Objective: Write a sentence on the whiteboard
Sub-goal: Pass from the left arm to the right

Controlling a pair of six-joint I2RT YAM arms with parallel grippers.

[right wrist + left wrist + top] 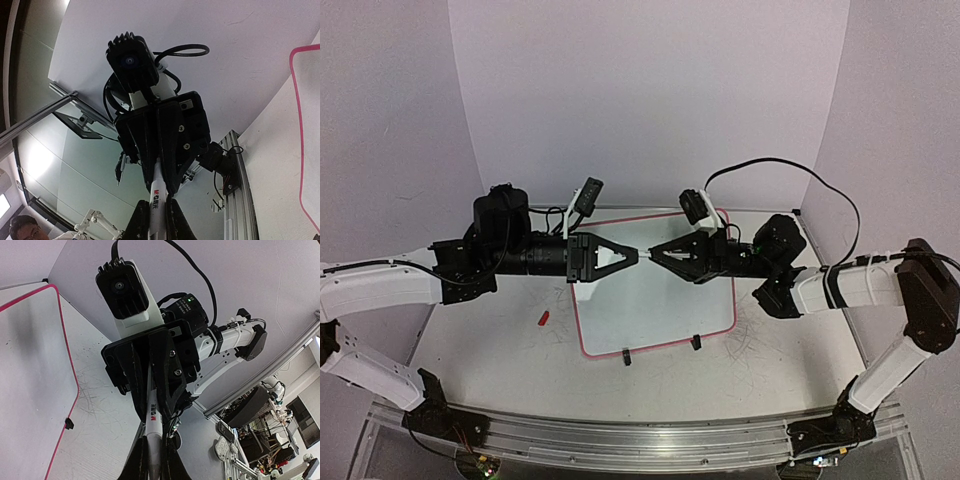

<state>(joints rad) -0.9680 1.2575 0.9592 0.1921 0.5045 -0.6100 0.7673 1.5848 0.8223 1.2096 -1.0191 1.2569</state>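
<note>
The whiteboard (650,300) lies flat on the table, glossy white with a red-pink rim and two black clip feet at its near edge. I see no sentence on it; its surface is blank. Both grippers meet tip to tip above the board's far half. My left gripper (628,257) and my right gripper (657,253) are each shut on opposite ends of one white marker (642,255), held level. In the left wrist view my left gripper (154,442) clamps the marker (154,415). In the right wrist view my right gripper (157,202) clamps the marker (159,192).
A small red cap (544,319) lies on the tabletop left of the board. Faint grey scuff scribbles (760,340) mark the table right of the board. The board's rim shows in the left wrist view (62,325) and in the right wrist view (295,125).
</note>
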